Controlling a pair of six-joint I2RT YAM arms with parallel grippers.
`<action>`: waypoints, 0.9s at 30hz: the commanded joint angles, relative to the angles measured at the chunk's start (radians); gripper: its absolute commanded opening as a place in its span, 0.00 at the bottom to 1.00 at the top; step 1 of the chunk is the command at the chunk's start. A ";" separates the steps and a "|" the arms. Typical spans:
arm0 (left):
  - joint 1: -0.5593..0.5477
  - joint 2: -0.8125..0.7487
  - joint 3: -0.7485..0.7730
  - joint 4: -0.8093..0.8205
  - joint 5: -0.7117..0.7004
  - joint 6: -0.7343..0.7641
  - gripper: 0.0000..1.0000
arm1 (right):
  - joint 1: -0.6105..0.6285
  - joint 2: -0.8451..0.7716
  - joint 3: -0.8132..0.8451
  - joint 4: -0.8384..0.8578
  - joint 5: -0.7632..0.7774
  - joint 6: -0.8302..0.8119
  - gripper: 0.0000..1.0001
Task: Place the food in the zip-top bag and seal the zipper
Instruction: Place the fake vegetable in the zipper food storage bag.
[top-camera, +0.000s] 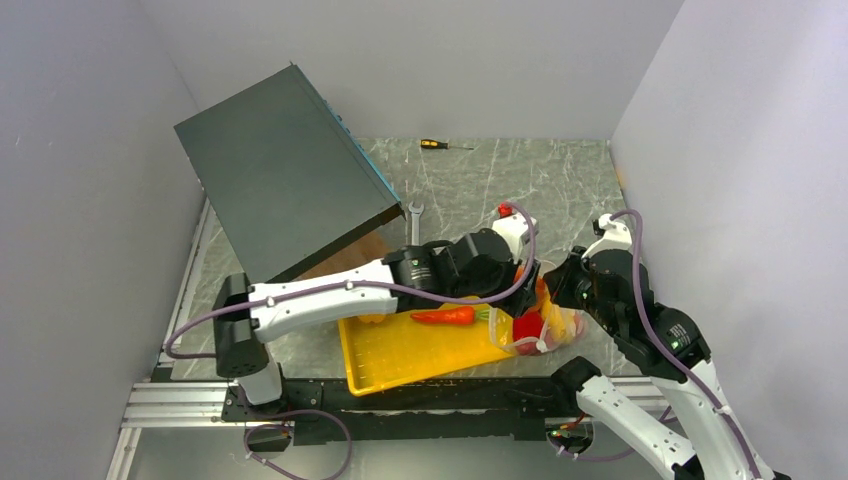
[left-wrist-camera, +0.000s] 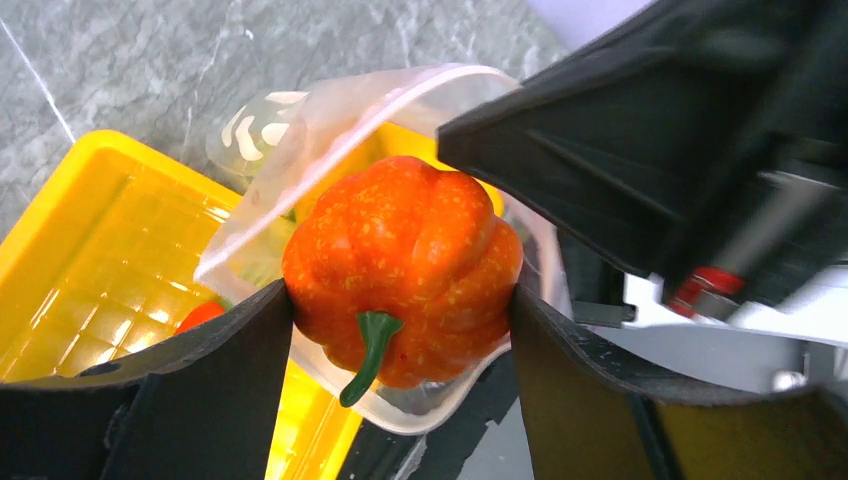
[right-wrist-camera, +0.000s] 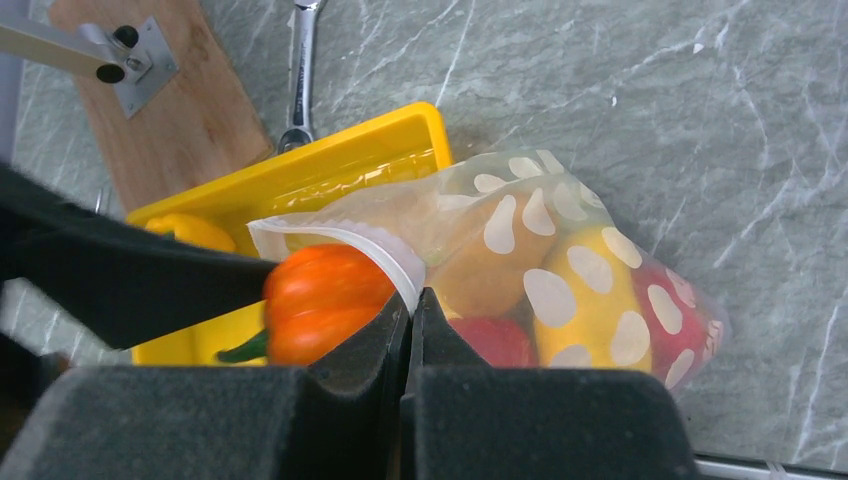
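An orange toy pumpkin (left-wrist-camera: 400, 270) with a green stem is gripped between the fingers of my left gripper (left-wrist-camera: 400, 292), right at the open mouth of the zip-top bag (left-wrist-camera: 330, 110). The clear dotted bag (right-wrist-camera: 560, 250) lies on the table by the tray's right end, with yellow and red food inside. My right gripper (right-wrist-camera: 410, 298) is shut on the bag's mouth edge, pinching the white zipper (right-wrist-camera: 385, 250) and holding the mouth up. A long red vegetable (top-camera: 445, 316) and a yellow pepper (right-wrist-camera: 190, 230) lie on the yellow tray (top-camera: 400, 355).
A large dark box (top-camera: 280, 180) leans over the table's back left. A wooden board (right-wrist-camera: 190, 120) and a wrench (right-wrist-camera: 300, 70) lie behind the tray. A screwdriver (top-camera: 435, 145) lies near the back wall. White walls close in both sides.
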 joint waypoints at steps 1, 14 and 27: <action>0.006 0.043 0.067 -0.009 -0.034 -0.024 0.48 | 0.004 -0.011 0.057 0.061 -0.022 0.001 0.00; 0.022 0.112 0.072 0.043 -0.088 -0.073 0.90 | 0.006 -0.006 0.062 0.060 -0.039 -0.019 0.00; 0.029 -0.105 -0.077 0.064 0.024 -0.070 1.00 | 0.004 -0.013 0.076 0.045 -0.023 -0.022 0.00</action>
